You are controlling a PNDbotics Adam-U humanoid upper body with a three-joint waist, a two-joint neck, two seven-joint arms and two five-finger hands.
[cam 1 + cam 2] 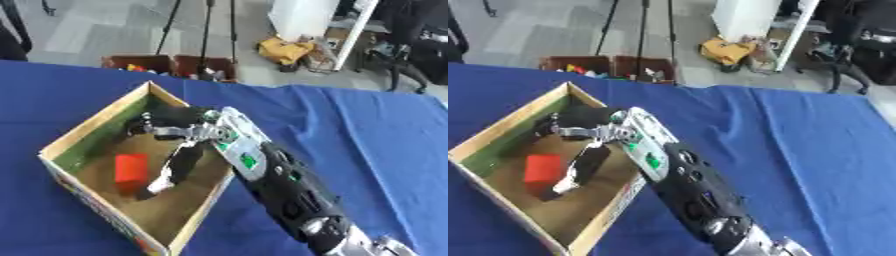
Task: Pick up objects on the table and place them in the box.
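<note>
An open cardboard box [94,121] with a brown floor and a green inner wall stands on the blue table at the left. A red block [131,169] lies inside it. My right arm comes in from the lower right, and my right hand [179,126] hovers over the box's far half. A dark finger of the hand with a pale tip [175,169] slants down toward the box floor, just right of the red block. My left hand shows in neither view.
The blue cloth [367,135] covers the table to the right of the box and in front of it. Beyond the far edge, brown bins [171,65] with small items, tripod legs [206,30] and a yellow bag [284,50] stand on the floor.
</note>
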